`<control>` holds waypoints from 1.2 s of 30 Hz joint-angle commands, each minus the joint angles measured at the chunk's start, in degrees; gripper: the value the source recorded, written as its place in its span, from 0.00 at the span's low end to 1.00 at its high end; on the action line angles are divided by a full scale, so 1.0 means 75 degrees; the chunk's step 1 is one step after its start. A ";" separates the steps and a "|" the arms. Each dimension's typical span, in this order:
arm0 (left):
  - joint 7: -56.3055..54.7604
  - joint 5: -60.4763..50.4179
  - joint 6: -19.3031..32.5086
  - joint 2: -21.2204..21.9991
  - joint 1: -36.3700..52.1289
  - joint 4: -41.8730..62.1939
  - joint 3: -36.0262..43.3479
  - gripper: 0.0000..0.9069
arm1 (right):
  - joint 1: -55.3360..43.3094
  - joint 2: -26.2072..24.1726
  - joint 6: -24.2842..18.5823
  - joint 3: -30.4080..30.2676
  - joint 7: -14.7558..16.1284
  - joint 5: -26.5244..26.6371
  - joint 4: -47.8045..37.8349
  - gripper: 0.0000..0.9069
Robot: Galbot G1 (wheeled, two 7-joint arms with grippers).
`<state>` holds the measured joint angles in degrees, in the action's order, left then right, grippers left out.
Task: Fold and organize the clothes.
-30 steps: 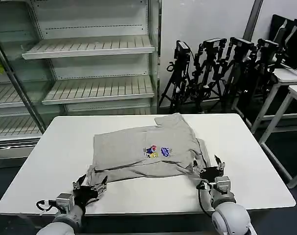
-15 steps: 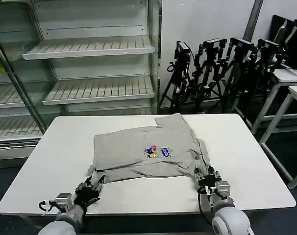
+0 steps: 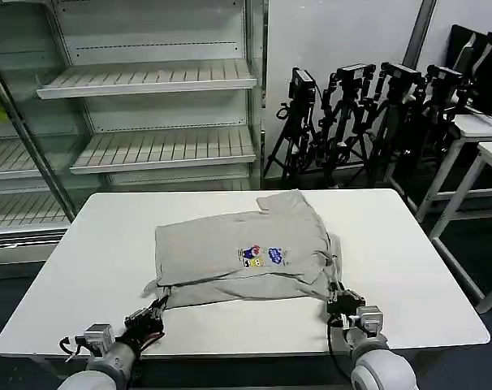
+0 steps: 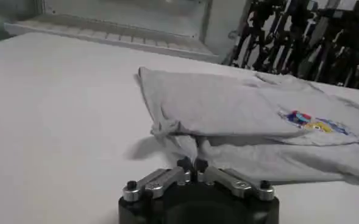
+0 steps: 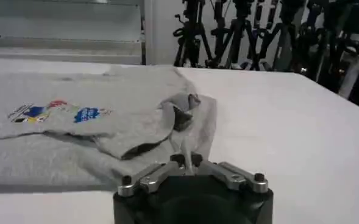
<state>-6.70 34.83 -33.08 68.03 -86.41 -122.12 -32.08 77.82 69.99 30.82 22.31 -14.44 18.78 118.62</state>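
Observation:
The clothes are one light grey T-shirt (image 3: 222, 248) lying partly folded in the middle of the white table (image 3: 408, 244), its small blue, red and yellow print (image 3: 262, 256) facing up. My left gripper (image 3: 154, 312) is at the shirt's near left corner, shut on a pinch of the lower layer's hem (image 4: 182, 146). My right gripper (image 3: 338, 297) is at the near right corner, shut on a strip of grey cloth (image 5: 188, 146). Both grippers (image 4: 192, 164) (image 5: 185, 161) sit low over the table near its front edge. The print (image 4: 310, 120) (image 5: 57, 111) shows in both wrist views.
Empty white display shelves (image 3: 148, 81) stand behind the table at the left. A row of black tripods (image 3: 368, 114) stands behind it at the right, and another white table (image 3: 481, 138) is at the far right. Bare tabletop lies on both sides of the shirt.
Both grippers were open at the shirt's near edge. They have shut on the cloth and drawn back toward the table's front edge, tugging the near corners along.

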 commanded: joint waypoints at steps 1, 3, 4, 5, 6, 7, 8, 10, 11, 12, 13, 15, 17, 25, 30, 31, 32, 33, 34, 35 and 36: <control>0.0018 0.0229 0.0002 -0.0175 -0.0472 -0.0692 -0.0172 0.02 | 0.0897 -0.0289 0.0016 0.0236 0.0006 -0.0004 0.0938 0.00; 0.0017 0.0150 0.0001 -0.0316 -0.0709 -0.0934 -0.0246 0.02 | 0.1270 -0.0463 0.0040 0.0446 0.0005 0.0008 0.1356 0.00; 0.0014 0.0121 0.0002 -0.0362 -0.0789 -0.0997 -0.0266 0.02 | 0.1336 -0.0487 0.0040 0.0467 0.0006 0.0008 0.1419 0.00; 0.0017 0.0075 0.0002 -0.0390 -0.0906 -0.1080 -0.0289 0.02 | 0.1539 -0.0558 0.0048 0.0614 0.0004 0.0010 0.1594 0.00; 0.0017 0.0004 0.0002 -0.0461 -0.1096 -0.1180 -0.0309 0.02 | 0.1819 -0.0592 0.0048 0.0727 0.0004 0.0005 0.1811 0.00; 0.0008 -0.0038 0.0003 -0.0472 -0.1245 -0.1258 -0.0323 0.02 | 0.2007 -0.0605 0.0044 0.0791 0.0001 -0.0009 0.1957 0.00; 0.0013 -0.0067 0.0003 -0.0480 -0.1341 -0.1336 -0.0327 0.02 | 0.2085 -0.0602 0.0035 0.0801 0.0001 -0.0017 0.1987 0.00; 0.0018 -0.0122 0.0004 -0.0524 -0.1720 -0.1457 -0.0346 0.02 | 0.2596 -0.0575 -0.0026 0.0877 0.0006 -0.0163 0.2349 0.00; 0.0016 -0.0178 0.0005 -0.0547 -0.1832 -0.1524 -0.0356 0.02 | 0.2794 -0.0589 -0.0082 0.0881 0.0027 -0.0254 0.2441 0.00; 0.0013 -0.0226 0.0006 -0.0596 -0.1949 -0.1572 -0.0362 0.02 | 0.2960 -0.0627 -0.0122 0.0899 0.0046 -0.0349 0.2490 0.00; 0.0008 -0.0243 0.0003 -0.0626 -0.1975 -0.1579 -0.0367 0.02 | 0.3028 -0.0654 -0.0124 0.0905 0.0039 -0.0366 0.2498 0.00; 0.0004 -0.0312 0.0003 -0.0697 -0.2047 -0.1578 -0.0353 0.02 | 0.3132 -0.0723 -0.0098 0.0920 0.0027 -0.0390 0.2436 0.00; 0.0006 -0.0477 0.0002 -0.0754 -0.2114 -0.1561 -0.0290 0.02 | 0.3223 -0.0750 -0.0084 0.0906 0.0022 -0.0449 0.2366 0.00; 0.0009 -0.0917 -0.0003 -0.0777 -0.2381 -0.1680 -0.0238 1.00 | 0.3610 -0.0532 0.0045 0.0791 0.0008 -0.0680 0.2420 1.00; -0.0044 -0.0961 -0.0003 -0.0835 -0.2223 -0.1865 -0.0491 1.00 | 0.3335 -0.0526 -0.0268 0.1010 -0.0016 -0.0675 0.2687 1.00; -0.0056 -0.0957 -0.0003 -0.0861 -0.2173 -0.1954 -0.0658 1.00 | 0.3212 -0.0574 -0.0331 0.1131 -0.0010 -0.0643 0.2764 1.00; -0.0077 -0.0955 -0.0002 -0.0875 -0.2139 -0.2000 -0.0748 1.00 | 0.3158 -0.0595 -0.0399 0.1206 -0.0010 -0.0625 0.2794 1.00; -0.0102 -0.0936 -0.0002 -0.0885 -0.2103 -0.2058 -0.0822 1.00 | 0.3063 -0.0628 -0.0451 0.1301 -0.0016 -0.0590 0.2822 1.00; -0.0127 -0.0902 0.0003 -0.0891 -0.2067 -0.2156 -0.1032 1.00 | 0.2935 -0.0665 -0.0495 0.1423 -0.0021 -0.0521 0.2878 1.00; -0.0176 -0.0842 0.0004 -0.0878 -0.2037 -0.2188 -0.1119 1.00 | 0.2875 -0.0684 -0.0522 0.1474 -0.0028 -0.0463 0.2899 1.00; -0.0264 -0.0737 0.0007 -0.0849 -0.1978 -0.2246 -0.1294 1.00 | 0.2737 -0.0706 -0.0549 0.1554 -0.0031 -0.0402 0.2921 1.00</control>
<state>-7.90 29.33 -33.06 61.98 -101.11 -136.56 -37.45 99.90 65.12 28.35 30.82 -14.67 15.15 138.22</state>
